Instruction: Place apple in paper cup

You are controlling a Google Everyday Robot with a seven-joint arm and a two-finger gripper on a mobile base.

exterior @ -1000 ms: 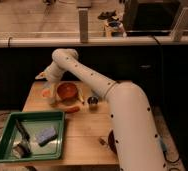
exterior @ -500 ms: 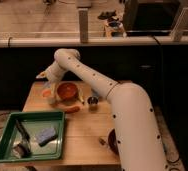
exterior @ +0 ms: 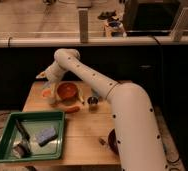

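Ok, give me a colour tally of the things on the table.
Orange: 2 (apple, carrot-like piece)
Reddish-brown: 2 (bowls)
Green: 1 (tray)
Blue: 1 (sponge)
Silver: 1 (metal cup)
Total: about 10, counting a few other small things
Claw is left of the far bowl, by the apple.

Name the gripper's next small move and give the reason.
Probably a short descent with small sideways corrections. The gripper hangs at the table's far left corner, just left of the far reddish-brown bowl. An orange patch beneath it may be the apple, but neither apple nor paper cup can be told apart there, so a slow approach seems safest.
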